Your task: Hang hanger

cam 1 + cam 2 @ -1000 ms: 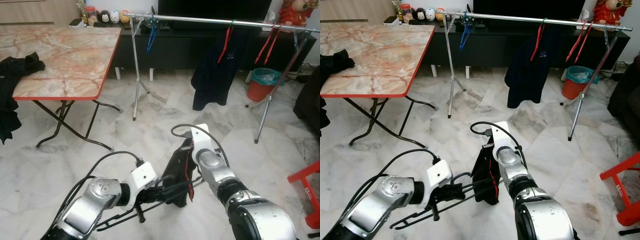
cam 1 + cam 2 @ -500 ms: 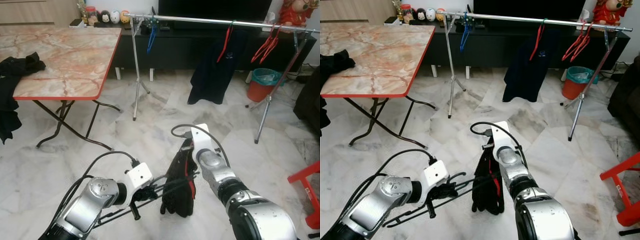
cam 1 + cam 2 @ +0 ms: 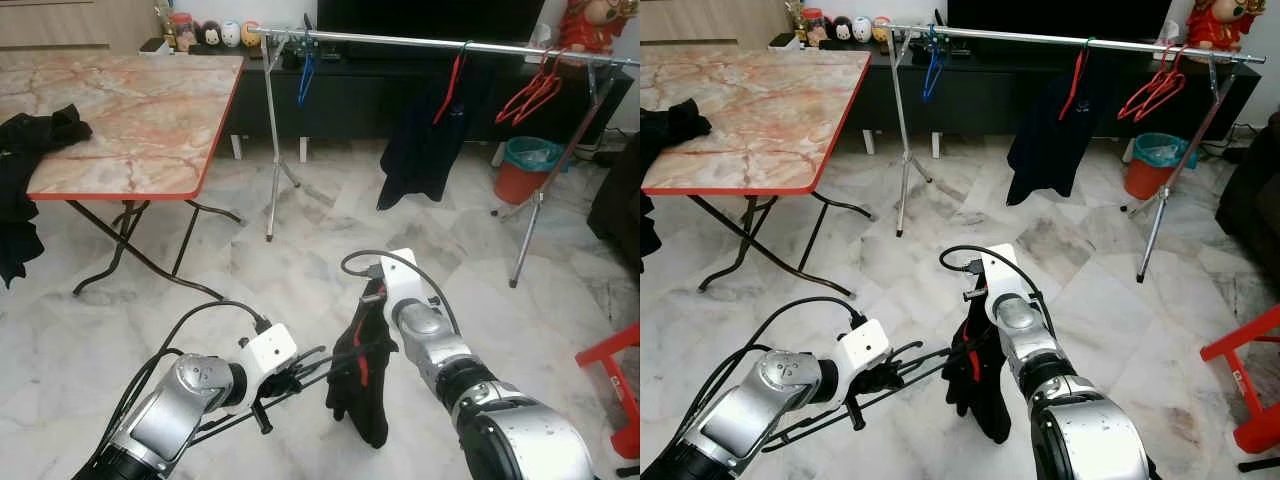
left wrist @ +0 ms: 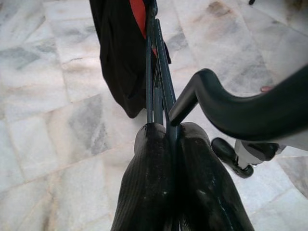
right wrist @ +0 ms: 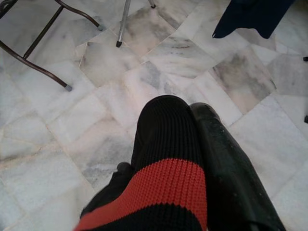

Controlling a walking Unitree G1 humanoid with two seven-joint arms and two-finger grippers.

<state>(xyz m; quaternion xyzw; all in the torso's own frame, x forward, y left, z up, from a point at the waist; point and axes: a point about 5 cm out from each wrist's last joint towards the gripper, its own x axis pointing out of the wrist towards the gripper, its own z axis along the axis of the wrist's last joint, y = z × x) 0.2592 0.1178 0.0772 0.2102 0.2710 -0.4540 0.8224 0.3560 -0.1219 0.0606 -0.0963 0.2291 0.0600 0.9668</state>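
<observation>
A black wire hanger [image 3: 330, 362] is held low in front of me, my left gripper [image 3: 272, 384] shut on its thin bars [image 4: 155, 86]. A black knit garment with a red stripe [image 3: 360, 390] droops from the hanger's far end toward the marble floor. My right gripper [image 3: 368, 318] is shut on the top of that garment, and the knit [image 5: 168, 192] wraps over one finger in the right wrist view. Further back stands a metal clothes rail [image 3: 400, 40] carrying a blue hanger [image 3: 303, 75], a dark shirt on a red hanger [image 3: 430, 140] and red hangers [image 3: 530, 95].
A folding marble-top table with a red edge [image 3: 120, 120] stands at the left, black clothes [image 3: 30, 135] draped over it. A teal and orange bin [image 3: 525, 165] sits behind the rail's right legs. A red stool [image 3: 615, 380] is at the right edge.
My left gripper has drawn back to the left and lowered the hanger bars. The black garment now hangs narrower and lower from my right gripper. The dark shirt on the rail has swung.
</observation>
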